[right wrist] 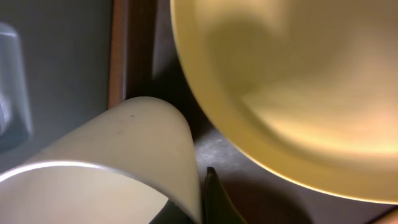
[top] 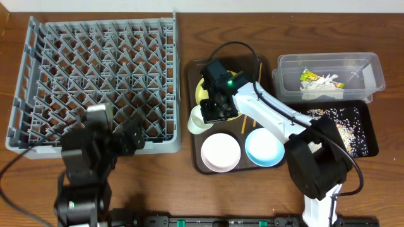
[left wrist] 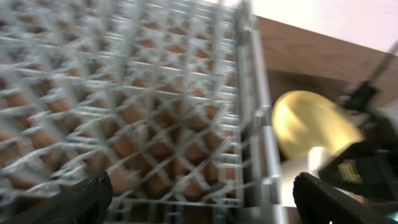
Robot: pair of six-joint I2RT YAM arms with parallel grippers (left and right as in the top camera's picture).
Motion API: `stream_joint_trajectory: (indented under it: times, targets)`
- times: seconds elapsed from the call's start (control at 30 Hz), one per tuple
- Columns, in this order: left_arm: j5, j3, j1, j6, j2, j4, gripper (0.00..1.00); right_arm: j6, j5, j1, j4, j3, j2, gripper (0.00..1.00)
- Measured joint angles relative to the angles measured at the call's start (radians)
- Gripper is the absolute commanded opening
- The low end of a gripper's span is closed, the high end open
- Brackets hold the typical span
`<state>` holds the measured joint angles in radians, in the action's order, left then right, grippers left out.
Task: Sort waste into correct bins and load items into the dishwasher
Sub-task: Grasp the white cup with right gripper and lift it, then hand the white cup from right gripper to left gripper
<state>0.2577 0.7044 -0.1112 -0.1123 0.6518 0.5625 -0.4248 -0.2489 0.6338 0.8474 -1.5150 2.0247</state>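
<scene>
Right gripper (top: 214, 108) over cup (top: 197, 120), mid-bench beside rack's (top: 95, 75) right edge, shut on cup wall; lift clear of plate (right wrist: 298, 81) before swinging to rack; left gripper (left wrist: 202, 196) spread.

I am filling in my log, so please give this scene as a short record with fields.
dish rack: no dishes inside
serving tray: yellow plate, white cup, white bowl, blue bowl, chopsticks
clear tub: wrapper, crumpled paper
black tray: rice scraps
right gripper: at the white cup, beside the yellow plate; shut on the cup's wall
left gripper: open, by the dish rack
</scene>
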Motion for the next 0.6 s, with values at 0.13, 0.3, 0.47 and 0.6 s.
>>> stream_joint_trajectory:
  times: [0.13,0.3,0.47,0.6]
  targets:
    - [0.164,0.026,0.0,-0.013,0.121,-0.029,0.94,0.008,-0.103,-0.061,0.0,-0.001,-0.031,0.01]
    - [0.412,0.026,0.0,-0.045,0.197,-0.039,0.94,0.039,-0.293,-0.289,-0.037,-0.014,-0.18,0.01]
    - [0.591,0.026,0.0,-0.251,0.259,-0.102,0.94,0.113,-0.552,-0.419,-0.095,-0.03,-0.205,0.01]
    - [0.657,0.026,0.0,-0.514,0.278,-0.111,0.94,0.184,-0.81,-0.394,-0.169,-0.03,-0.15,0.01]
